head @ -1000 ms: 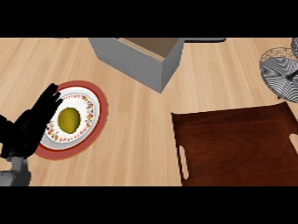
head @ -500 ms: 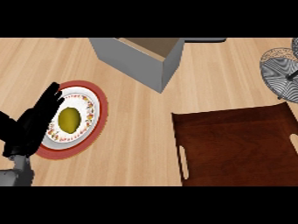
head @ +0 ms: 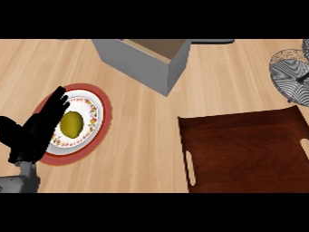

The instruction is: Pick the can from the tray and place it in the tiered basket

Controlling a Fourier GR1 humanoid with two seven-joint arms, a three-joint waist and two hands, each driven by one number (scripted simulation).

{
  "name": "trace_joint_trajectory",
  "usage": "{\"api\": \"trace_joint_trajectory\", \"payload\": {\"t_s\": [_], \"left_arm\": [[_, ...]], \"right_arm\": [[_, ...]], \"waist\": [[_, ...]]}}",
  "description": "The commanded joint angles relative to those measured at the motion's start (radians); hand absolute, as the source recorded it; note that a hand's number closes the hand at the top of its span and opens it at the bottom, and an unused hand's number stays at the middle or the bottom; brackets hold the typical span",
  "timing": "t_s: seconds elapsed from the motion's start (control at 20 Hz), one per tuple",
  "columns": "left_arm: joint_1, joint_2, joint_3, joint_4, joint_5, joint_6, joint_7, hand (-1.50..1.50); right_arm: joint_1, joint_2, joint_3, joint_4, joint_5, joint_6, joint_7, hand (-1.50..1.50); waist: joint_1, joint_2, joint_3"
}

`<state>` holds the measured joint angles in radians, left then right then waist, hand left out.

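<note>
Left robot hand (head: 31, 133) hovers over wooden counter (head: 143, 145).

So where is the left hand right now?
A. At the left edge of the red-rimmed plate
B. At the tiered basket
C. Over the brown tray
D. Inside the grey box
A: the left hand shows at the view's left, its straight fingers overlapping the left rim of the plate, well apart from the tray.
</note>
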<state>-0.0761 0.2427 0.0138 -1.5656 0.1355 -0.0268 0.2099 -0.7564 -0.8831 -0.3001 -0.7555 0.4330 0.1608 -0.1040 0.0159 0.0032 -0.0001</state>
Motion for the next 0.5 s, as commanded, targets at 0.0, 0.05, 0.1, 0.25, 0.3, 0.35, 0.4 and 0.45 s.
{"api": "trace_joint_trajectory", "payload": {"t_s": [0.0, 0.05, 0.1, 0.25, 0.3, 0.35, 0.4, 0.45], "left_arm": [[-0.005, -0.007, 0.0, -0.006, -0.02, 0.002, 0.021, 0.0], [-0.056, -0.019, 0.011, 0.068, -0.012, -0.005, -0.026, 0.0], [0.033, -0.011, -0.007, -0.063, -0.023, 0.011, 0.028, 0.0], [-0.009, -0.008, 0.011, -0.01, -0.012, -0.015, 0.021, 0.0], [-0.007, -0.017, 0.015, 0.01, -0.005, -0.02, -0.001, 0.0], [0.026, -0.016, 0.005, -0.018, -0.001, -0.035, 0.003, 0.0], [0.052, -0.024, 0.0, -0.017, -0.021, -0.027, -0.03, 0.0], [0.013, 0.01, 0.048, -0.008, 0.011, -0.042, -0.006, 0.0]], "right_arm": [[-0.048, 0.035, 0.035, 0.071, 0.057, -0.054, -0.022, 1.5], [-0.036, 0.071, 0.048, 0.085, 0.081, -0.115, -0.047, 1.5], [-0.09, 0.043, 0.049, 0.141, 0.101, -0.115, -0.04, 1.5], [-0.139, 0.056, 0.039, 0.217, 0.118, -0.162, -0.064, 1.5], [-0.089, 0.068, 0.03, 0.243, 0.123, -0.214, -0.117, 1.5], [-0.145, 0.068, 0.042, 0.283, 0.145, -0.219, -0.105, 1.5], [-0.143, 0.111, 0.052, 0.263, 0.152, -0.26, -0.083, 1.5], [-0.13, 0.066, 0.019, 0.329, 0.136, -0.25, -0.161, 1.5]], "waist": [[0.0, 0.0, 0.0], [-0.001, 0.003, 0.0], [0.012, 0.002, 0.001], [0.008, 0.003, 0.001], [0.006, 0.003, 0.001], [0.015, 0.005, 0.001], [0.012, 0.004, 0.001], [0.012, 0.005, 0.001]]}}
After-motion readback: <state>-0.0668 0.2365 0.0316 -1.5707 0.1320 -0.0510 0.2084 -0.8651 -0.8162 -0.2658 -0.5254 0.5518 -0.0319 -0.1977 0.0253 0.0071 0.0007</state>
